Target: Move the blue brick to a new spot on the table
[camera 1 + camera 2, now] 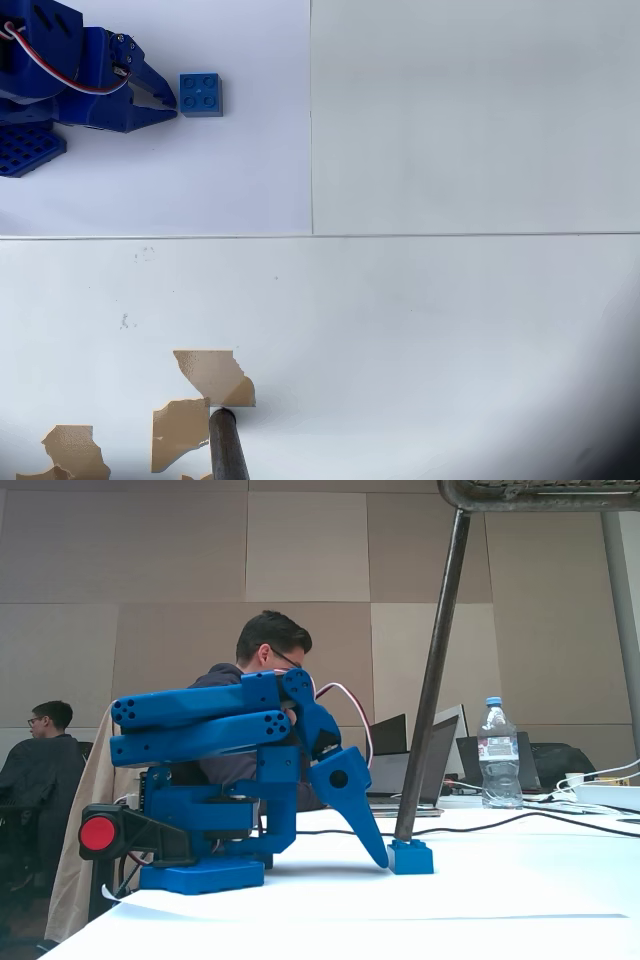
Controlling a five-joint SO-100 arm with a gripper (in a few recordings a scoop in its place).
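Sitting on the table [420, 320], blue brick [201, 95] lies just beside claw [166, 104].

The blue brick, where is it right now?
In the overhead view, the blue brick sits on the table at upper left, just right of the gripper.

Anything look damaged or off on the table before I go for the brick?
Yes: the white table has brown patches near the overhead view's bottom left where the coating is chipped away. The small blue plastic studded brick sits flat and square, just beyond the blue gripper tips.
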